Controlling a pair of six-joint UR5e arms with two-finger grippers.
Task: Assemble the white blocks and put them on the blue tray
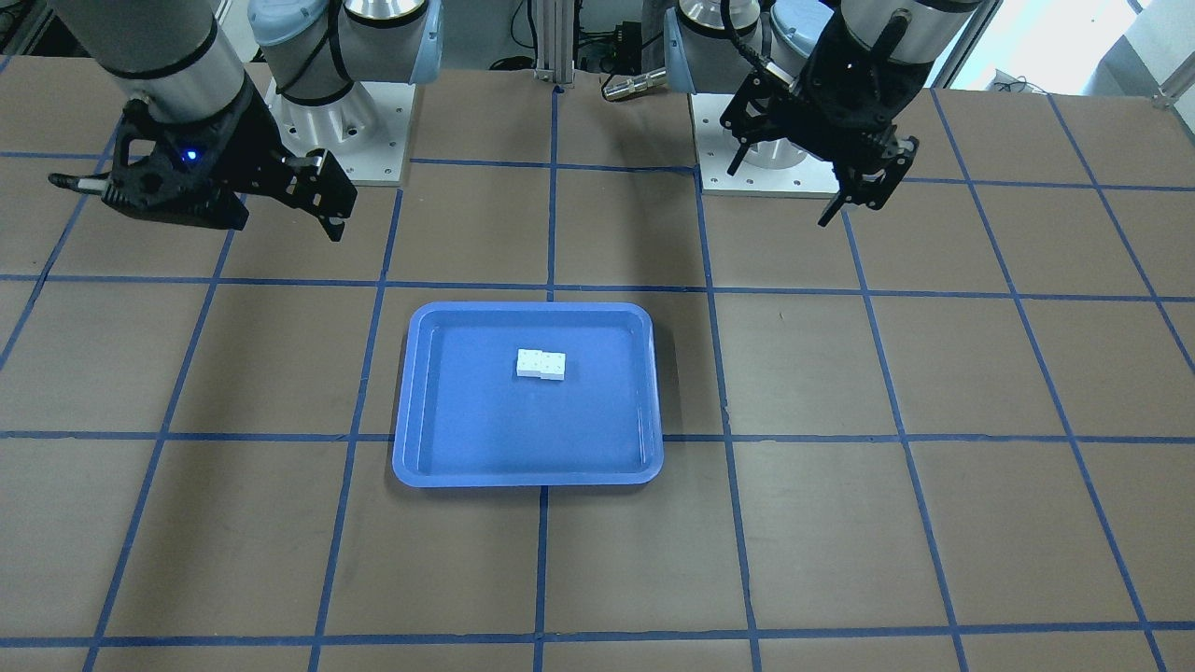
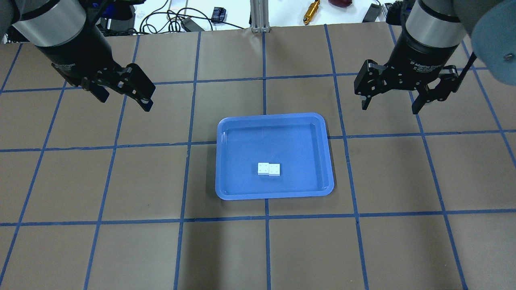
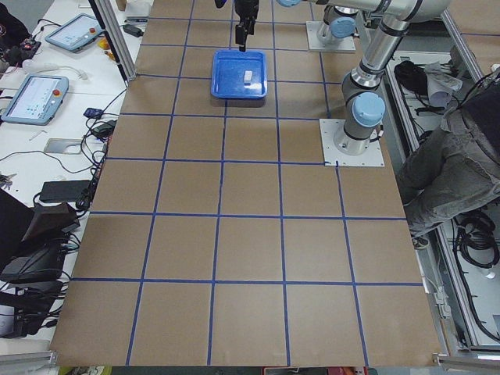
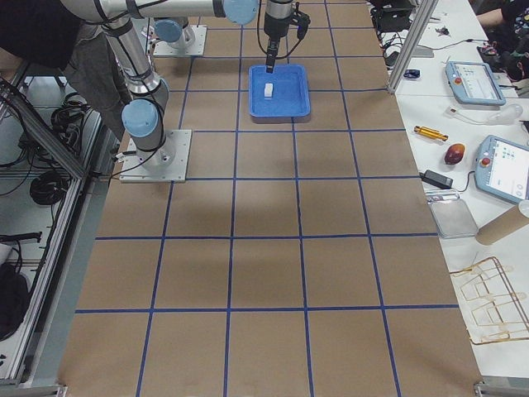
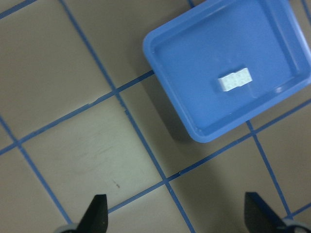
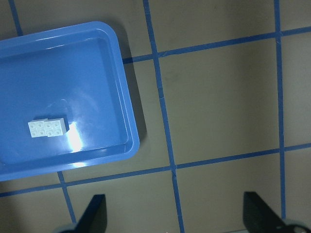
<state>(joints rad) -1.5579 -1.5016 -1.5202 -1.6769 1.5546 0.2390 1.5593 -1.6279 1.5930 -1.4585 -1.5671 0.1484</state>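
The two white blocks sit joined together as one piece inside the blue tray, near its middle on the robot's side. They also show in the front view, the left wrist view and the right wrist view. My left gripper is open and empty, raised above the table left of the tray. My right gripper is open and empty, raised right of the tray. Neither gripper touches the tray or the blocks.
The table is brown with blue grid tape. The arms' base plates stand at the robot's edge. Cables and a yellow tool lie beyond the far edge. A person stands beside the table.
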